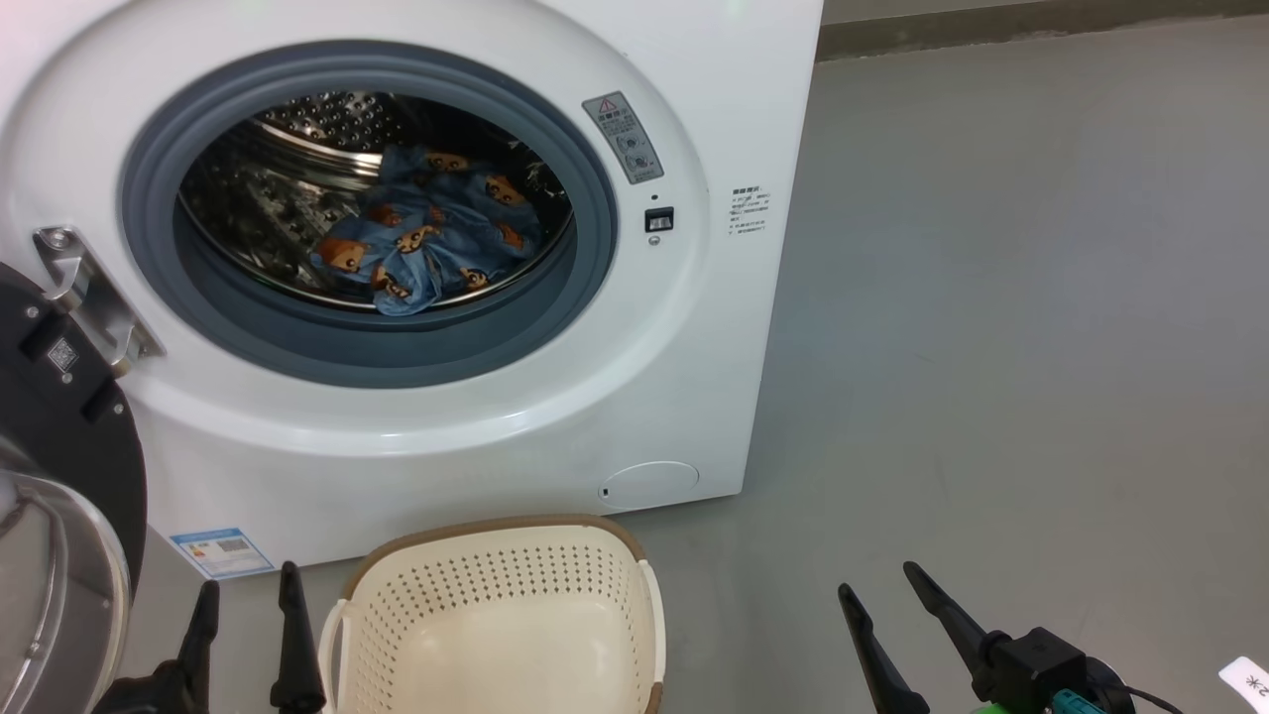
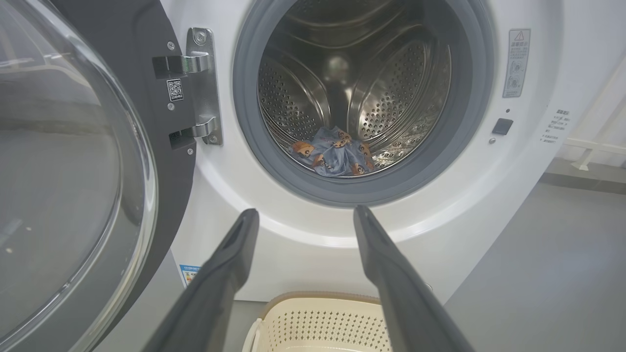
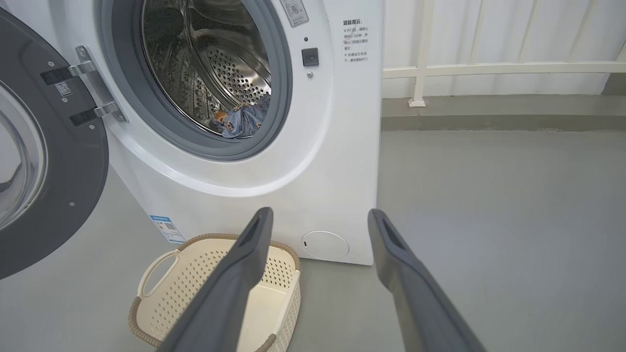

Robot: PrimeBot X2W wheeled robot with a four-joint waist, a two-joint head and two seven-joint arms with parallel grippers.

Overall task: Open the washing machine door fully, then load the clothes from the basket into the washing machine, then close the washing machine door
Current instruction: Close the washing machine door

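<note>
Left gripper [image 1: 248, 578] and right gripper [image 1: 876, 577] gape, empty. Loading looks done — bear-print garment [image 1: 426, 233] in the drum [image 1: 327, 119] ahead, basket [image 1: 496, 526] between them bare. Next, the washing machine door [image 1: 84, 451] — open, left of the left gripper — needs swinging shut.

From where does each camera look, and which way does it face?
Head view: on the head, facing forward and down at the white front-loading washing machine and cream perforated plastic basket; open left hand and right hand show.
Left wrist view: on the left wrist, facing into the steel drum; its two dark fingers show.
Right wrist view: on the right wrist, facing the machine's front and grey floor; its fingers show.
Both wrist views share the blue patterned cloth inside the drum.
</note>
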